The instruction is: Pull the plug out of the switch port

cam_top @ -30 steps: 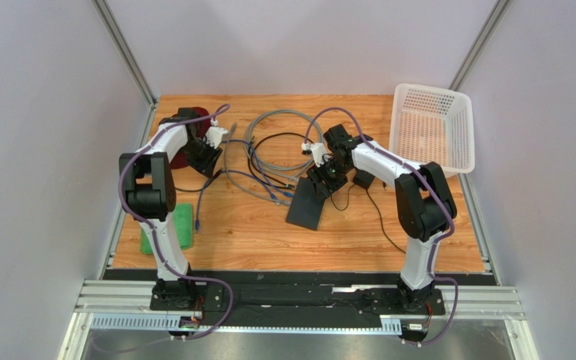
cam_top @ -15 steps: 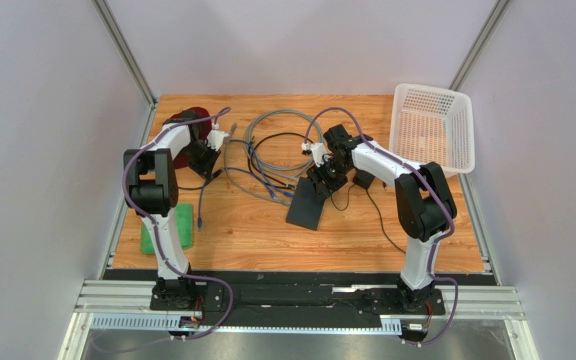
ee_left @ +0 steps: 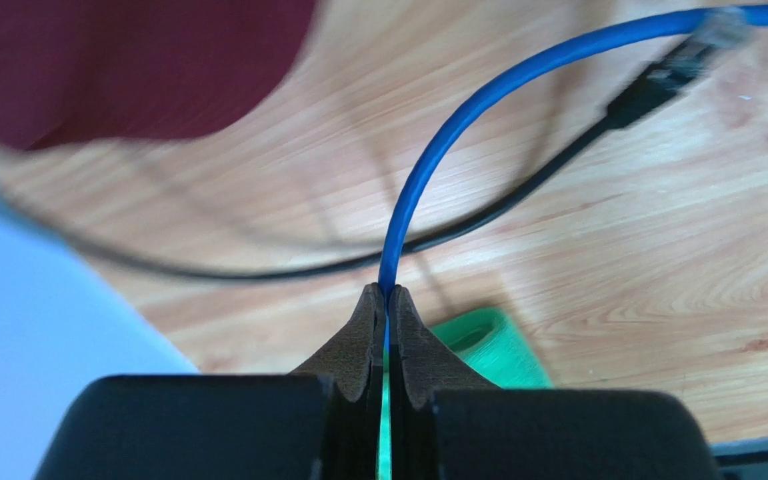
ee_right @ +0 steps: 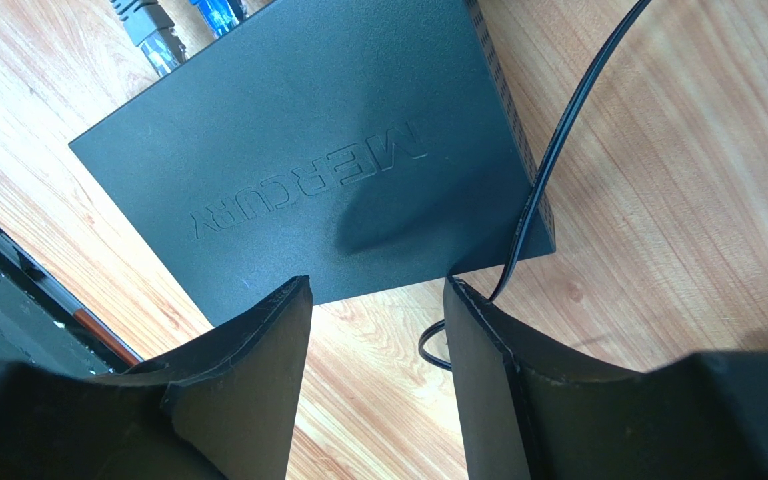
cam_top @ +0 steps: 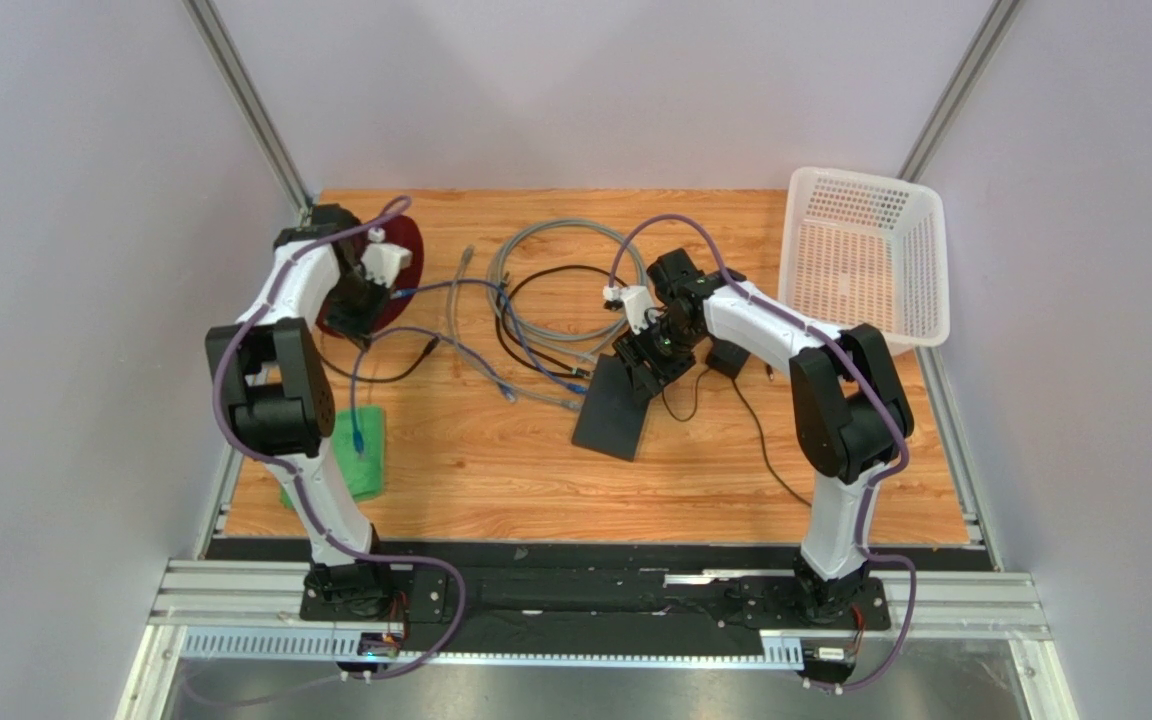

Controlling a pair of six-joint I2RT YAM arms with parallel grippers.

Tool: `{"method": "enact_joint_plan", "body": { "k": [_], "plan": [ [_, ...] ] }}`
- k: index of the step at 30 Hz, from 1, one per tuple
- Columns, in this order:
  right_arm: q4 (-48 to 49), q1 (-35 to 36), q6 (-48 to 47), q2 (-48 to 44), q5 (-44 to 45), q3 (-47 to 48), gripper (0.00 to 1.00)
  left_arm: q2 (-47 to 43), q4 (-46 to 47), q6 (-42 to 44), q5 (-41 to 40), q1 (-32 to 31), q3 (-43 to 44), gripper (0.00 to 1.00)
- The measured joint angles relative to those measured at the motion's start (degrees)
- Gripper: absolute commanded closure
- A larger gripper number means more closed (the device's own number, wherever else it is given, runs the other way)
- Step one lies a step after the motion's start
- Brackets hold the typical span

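The flat black switch [cam_top: 615, 405] lies mid-table and fills the right wrist view [ee_right: 328, 150]. A grey plug [ee_right: 153, 40] and a blue plug [ee_right: 213, 15] sit at its far edge. My right gripper [cam_top: 654, 353] is open and empty, just above the switch's end by the thin black power lead [ee_right: 568, 140]; it also shows in its own wrist view [ee_right: 378, 300]. My left gripper [cam_top: 357, 308] is shut on a blue cable [ee_left: 438, 170], with the fingertips pinching it [ee_left: 386, 292]. That cable's clear plug [ee_left: 714, 25] lies free on the wood [cam_top: 510, 398], apart from the switch.
A dark red disc [cam_top: 394, 248] lies behind the left gripper and a folded green cloth [cam_top: 349, 458] near the left edge. Loops of grey and black cable [cam_top: 552, 285] lie mid-back. A black adapter brick [cam_top: 726, 357] sits beside the switch and a white basket [cam_top: 860, 255] at the back right.
My left arm has swung left and back with the blue cable in its grip. The cable's plug end has slid left, away from the switch. The right arm has not moved.
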Motion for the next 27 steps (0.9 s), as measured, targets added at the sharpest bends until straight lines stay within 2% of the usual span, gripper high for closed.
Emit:
{"method": "enact_joint_plan", "body": {
  "k": [5,8,9,12,16,20,23,27],
  "plan": [
    [-0.07,0.00,-0.02,0.00,0.00,0.11,0.44,-1.46,-1.42,-4.81,-2.21,5.40,3.82,1.00],
    [-0.07,0.00,-0.02,0.00,-0.02,0.13,0.44,-1.46,-1.44,-7.13,-3.17,7.15,4.09,0.75],
    [-0.07,0.00,0.00,0.00,0.00,0.13,0.44,-1.46,-1.44,-7.58,-3.15,7.26,4.09,0.63],
    [-0.15,0.00,-0.02,0.00,0.00,0.22,0.44,-1.53,-1.44,-9.70,-2.36,6.97,4.09,0.52],
    [-0.48,-0.02,-0.22,-0.15,0.39,0.74,0.43,-3.17,-1.20,-11.06,1.73,6.51,4.07,0.49],
    [-1.60,-0.61,-0.42,-2.73,1.27,0.81,0.43,-10.93,0.81,-9.35,10.62,5.46,3.56,0.48],
    [-2.12,-2.01,-0.37,-6.40,1.53,0.83,0.43,-18.95,3.17,-5.84,18.78,1.73,1.36,0.48],
    [-3.43,-3.87,0.70,-9.18,1.27,1.44,0.43,-23.56,3.78,-3.69,28.96,-7.02,-3.10,0.54]
  ]
}}
